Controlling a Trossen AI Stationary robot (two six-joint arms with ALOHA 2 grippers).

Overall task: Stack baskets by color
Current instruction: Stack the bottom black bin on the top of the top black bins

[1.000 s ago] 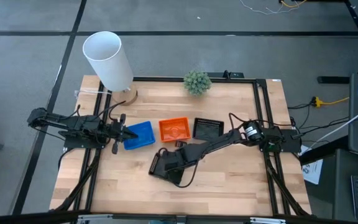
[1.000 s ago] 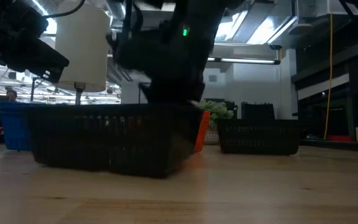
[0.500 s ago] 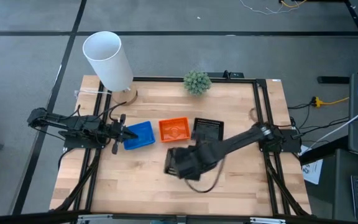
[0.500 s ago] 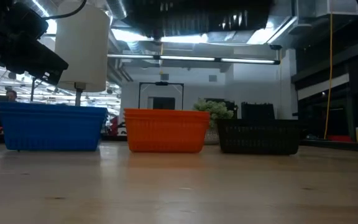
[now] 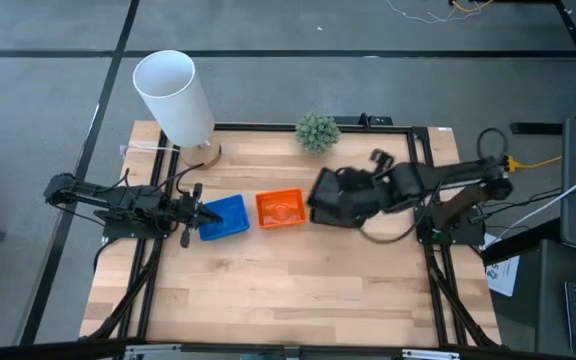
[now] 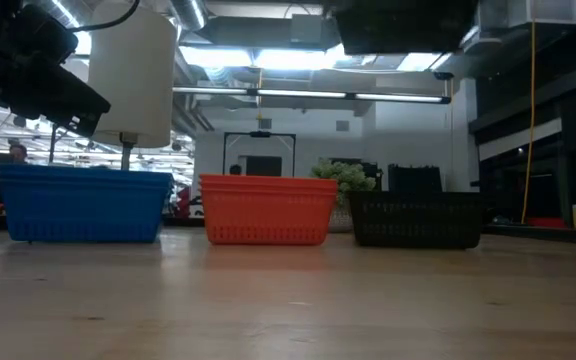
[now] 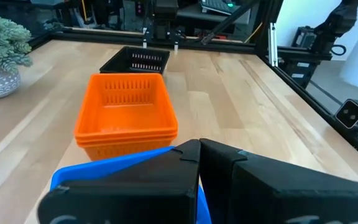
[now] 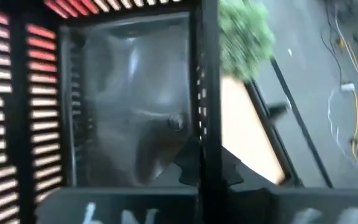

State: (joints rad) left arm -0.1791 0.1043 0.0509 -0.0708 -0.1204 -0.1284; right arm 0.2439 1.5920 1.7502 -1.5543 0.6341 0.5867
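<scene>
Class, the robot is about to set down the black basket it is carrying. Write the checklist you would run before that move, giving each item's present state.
1. Right tool shut on the carried black basket: ok.
2. Carried black basket hangs clear above the black basket on the table: ok.
3. Carried black basket squared with the one below: cannot tell.
4. Orange baskets stand apart from the black basket on the table: ok.
5. Left tool is at the blue basket, away from the drop spot: ok.
</scene>
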